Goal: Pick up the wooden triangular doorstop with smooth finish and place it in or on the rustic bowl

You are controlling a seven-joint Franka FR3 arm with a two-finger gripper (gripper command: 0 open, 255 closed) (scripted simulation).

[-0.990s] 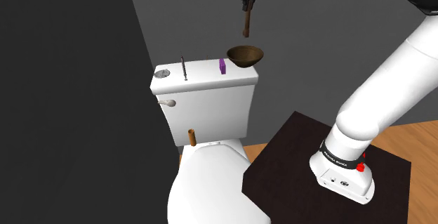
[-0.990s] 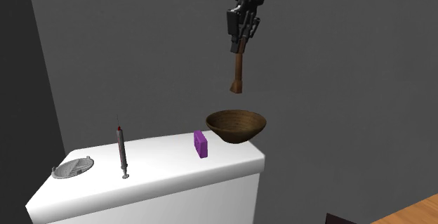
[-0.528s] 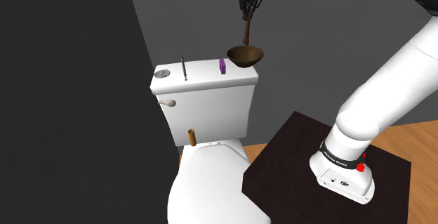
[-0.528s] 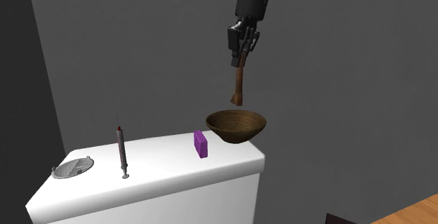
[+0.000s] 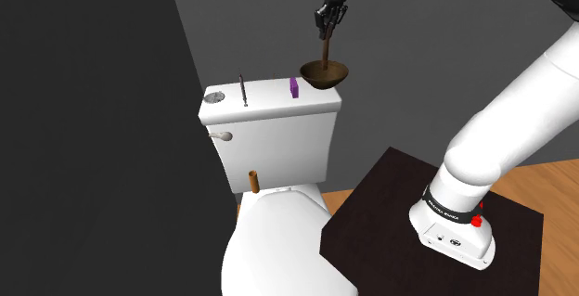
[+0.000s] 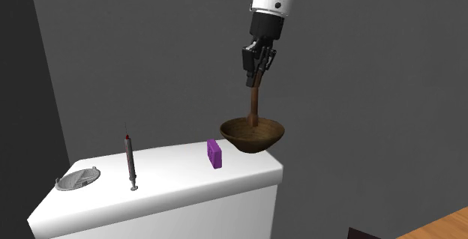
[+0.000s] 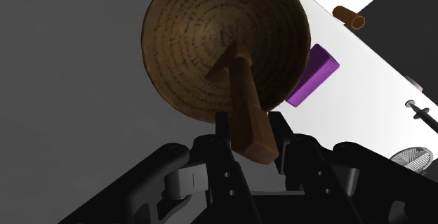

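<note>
Gripper [image 6: 256, 67]: you had it clenched on the doorstop [image 6: 253, 104], held upright.
Doorstop: lower end was inside the bowl [image 6: 264, 139].

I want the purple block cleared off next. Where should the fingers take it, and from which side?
Probably from straight above, closing on the purple block across its thinner width, near its top. It stands upright on the tank lid with flat parallel sides and free room toward the syringe.

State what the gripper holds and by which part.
The brown doorstop, clasped at its upper end between the fingers; its lower end reaches into the bowl.
</note>
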